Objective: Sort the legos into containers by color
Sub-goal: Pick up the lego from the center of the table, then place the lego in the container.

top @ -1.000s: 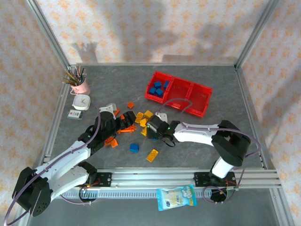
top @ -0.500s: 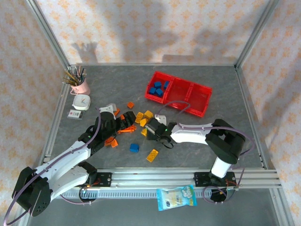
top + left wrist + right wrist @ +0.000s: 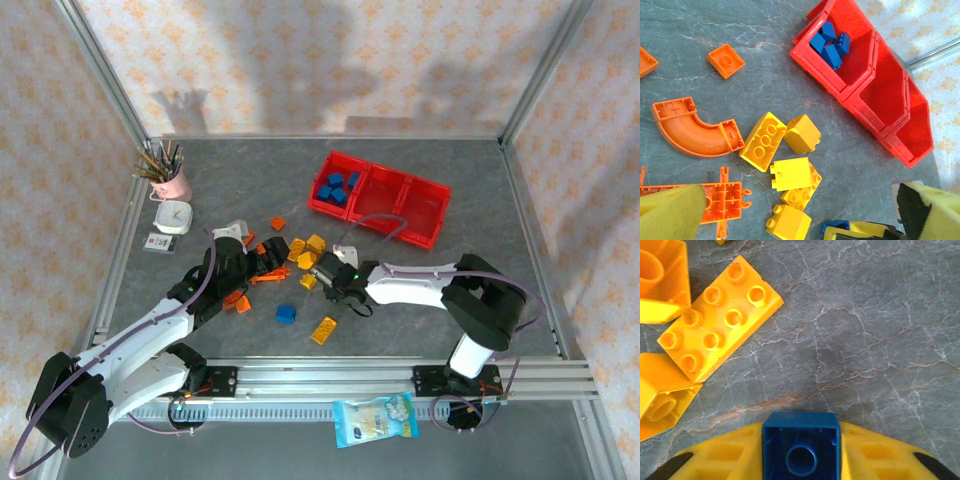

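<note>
1. The worktop (image 3: 504, 262) is the biggest thing. There is one, grey, with loose bricks lying in its middle.
2. Two arms reach in from the near edge: the left arm (image 3: 150, 335) and the right arm (image 3: 420, 285).
3. The bins (image 3: 383, 192) sit at the back, to the right of the loose bricks. There are three, joined in a row. The left one holds about four blue bricks (image 3: 335, 187). The other two are bare.
4. The right pincer (image 3: 801, 462) is clenched on one blue brick (image 3: 801, 437), low over the worktop beside the yellow ones.
5. The left pincer (image 3: 800, 212) is spread wide and grips nothing. It hangs over the pile.
6. One more blue one (image 3: 286, 314) lies alone near the front.
7. About six yellow bricks (image 3: 762, 141) lie loose. One flat one (image 3: 323, 330) is apart, near the front.
8. About six orange bricks (image 3: 695, 132) lie loose too, some partly under the left arm, so the count is not sure.
9. So the job looks less than half done. Blue is almost sorted, with two to go. No yellow or orange is in a bin yet.
</note>
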Robot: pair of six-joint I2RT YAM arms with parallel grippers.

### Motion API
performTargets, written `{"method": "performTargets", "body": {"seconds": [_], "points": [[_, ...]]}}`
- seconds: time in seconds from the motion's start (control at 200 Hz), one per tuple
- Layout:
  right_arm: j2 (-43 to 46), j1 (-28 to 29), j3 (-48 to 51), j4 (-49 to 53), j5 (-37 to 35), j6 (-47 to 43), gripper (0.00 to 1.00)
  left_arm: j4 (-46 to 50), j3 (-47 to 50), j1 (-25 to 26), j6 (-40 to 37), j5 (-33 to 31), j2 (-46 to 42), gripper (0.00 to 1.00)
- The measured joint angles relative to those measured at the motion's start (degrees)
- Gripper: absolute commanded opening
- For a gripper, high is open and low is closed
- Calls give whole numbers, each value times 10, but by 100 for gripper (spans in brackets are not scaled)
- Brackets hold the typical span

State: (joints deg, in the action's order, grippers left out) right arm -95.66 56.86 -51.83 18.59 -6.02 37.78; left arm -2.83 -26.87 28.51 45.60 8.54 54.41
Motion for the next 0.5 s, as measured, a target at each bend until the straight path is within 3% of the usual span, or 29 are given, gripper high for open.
{"method": "performTargets", "body": {"seconds": [0.22,0.501], "points": [[22,-12,-13,7,0,-28,29,0,0,0,0,0,-1,99],[33,-103,-116,10,-7,-106,29,0,-19,-2,-12,-6,6,99]]}}
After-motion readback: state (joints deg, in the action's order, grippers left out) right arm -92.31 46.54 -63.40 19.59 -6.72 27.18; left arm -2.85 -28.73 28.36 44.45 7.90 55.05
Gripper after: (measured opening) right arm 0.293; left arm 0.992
